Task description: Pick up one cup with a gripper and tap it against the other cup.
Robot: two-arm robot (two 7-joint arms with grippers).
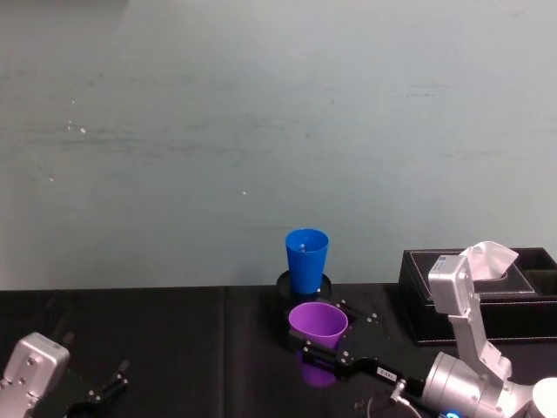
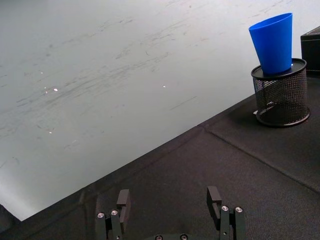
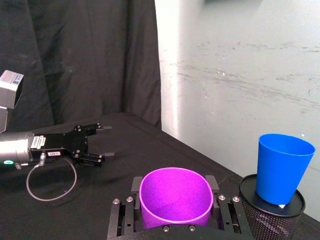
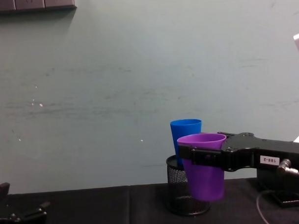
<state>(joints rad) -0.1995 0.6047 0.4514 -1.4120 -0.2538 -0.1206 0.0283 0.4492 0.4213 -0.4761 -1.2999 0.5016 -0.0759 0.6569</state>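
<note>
Cups, head view: two — purple cup (image 1: 318, 322) pinched in right gripper (image 1: 321, 347), just in front of blue cup (image 1: 306, 259), which stands on one upturned black mesh pen holder (image 1: 283, 284).
Surroundings, head view: one black tissue box (image 1: 452, 305) at right on black cloth (image 1: 174, 348); left gripper (image 1: 109, 389) low at left, well apart.
Left wrist view: left gripper's fingers (image 2: 215, 200) spread, nothing between them; blue cup (image 2: 274, 42) on upturned pen holder (image 2: 280, 100) beyond.
Right wrist view: right gripper's jaws press both sides of purple cup (image 3: 175, 197); blue cup (image 3: 282, 167) apart from it.
Chest view: purple cup (image 4: 205, 176) hides part of blue cup (image 4: 186, 130) and pen holder (image 4: 176, 189) — its base hangs above the cloth.
</note>
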